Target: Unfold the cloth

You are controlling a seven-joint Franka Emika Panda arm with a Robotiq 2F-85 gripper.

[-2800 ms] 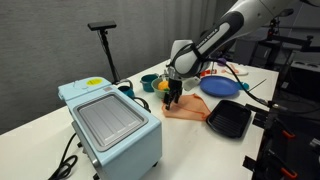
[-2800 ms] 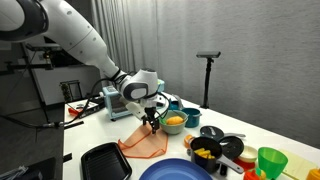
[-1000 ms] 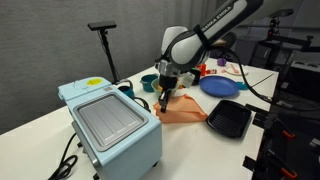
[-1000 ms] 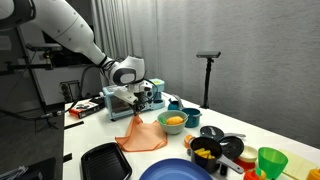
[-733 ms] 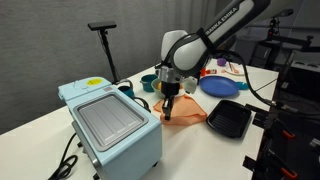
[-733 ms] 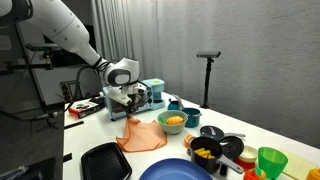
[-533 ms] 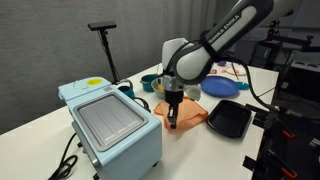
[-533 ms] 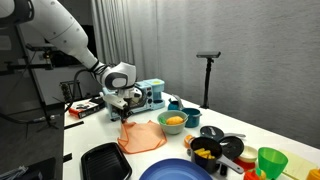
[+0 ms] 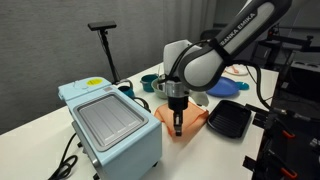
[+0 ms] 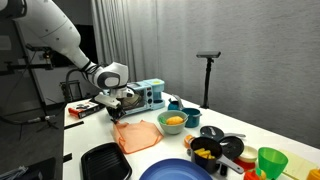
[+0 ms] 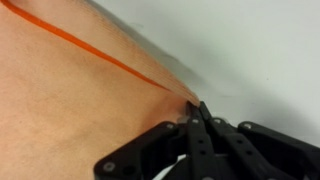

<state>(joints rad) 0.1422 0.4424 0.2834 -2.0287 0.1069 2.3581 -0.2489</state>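
Note:
The cloth (image 10: 138, 135) is a pale orange sheet with a darker orange hem, spread low over the white table (image 10: 90, 130). In an exterior view my gripper (image 9: 179, 127) points down at the cloth's (image 9: 190, 120) near corner, beside the toaster oven. In the wrist view the gripper (image 11: 198, 112) is shut, pinching a corner of the cloth (image 11: 70, 100), which fills the left of the frame and stretches away from the fingers.
A light blue toaster oven (image 9: 110, 125) stands next to the gripper. A black tray (image 9: 230, 119), a blue plate (image 9: 222, 87), a bowl of yellow food (image 10: 173, 122), cups and a green cup (image 10: 271, 160) crowd the table beyond the cloth.
My gripper has pulled the cloth's corner away from the bowls toward the toaster oven and slightly up, so the cloth is drawn up toward the gripper at that corner.

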